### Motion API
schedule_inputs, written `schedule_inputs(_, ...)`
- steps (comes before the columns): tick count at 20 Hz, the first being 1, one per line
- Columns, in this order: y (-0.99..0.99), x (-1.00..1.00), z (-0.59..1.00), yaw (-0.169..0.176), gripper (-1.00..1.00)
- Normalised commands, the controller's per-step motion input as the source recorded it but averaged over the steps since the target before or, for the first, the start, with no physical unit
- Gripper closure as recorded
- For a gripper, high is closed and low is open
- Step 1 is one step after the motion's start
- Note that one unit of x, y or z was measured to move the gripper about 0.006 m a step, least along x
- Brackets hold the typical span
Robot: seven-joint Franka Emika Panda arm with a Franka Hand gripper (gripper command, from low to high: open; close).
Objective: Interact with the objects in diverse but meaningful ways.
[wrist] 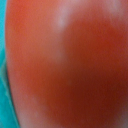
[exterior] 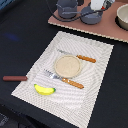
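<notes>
A red tomato (wrist: 70,65) fills the wrist view, blurred and very close, against a turquoise surface; the fingers are out of sight, so I cannot tell their state. On the dark worktop (exterior: 20,30), a striped placemat (exterior: 95,95) carries a tan plate (exterior: 67,65), with a yellow banana (exterior: 44,90) near the mat's front corner.

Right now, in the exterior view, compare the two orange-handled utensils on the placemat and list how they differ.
1. The fork lies on the near side of the round plate; the knife lies on the far side.
2. The fork ends in tines; the knife ends in a plain, narrow blade.

Both have orange handles toward the exterior view's right, metal ends toward its left, and lie flat, roughly parallel, on the placemat.
</notes>
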Motion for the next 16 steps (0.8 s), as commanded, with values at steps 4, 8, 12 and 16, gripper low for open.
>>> schedule_inputs(4,0.65,-0.51,-0.07,0.098,1.00)
schedule_inputs(8,0.55,-0.21,-0.03,0.073,1.00)
schedule_inputs(12,0.38,0.29,-0.02,0.006,1.00)
schedule_inputs(16,0.26,0.30,-0.09,0.000,1.00)
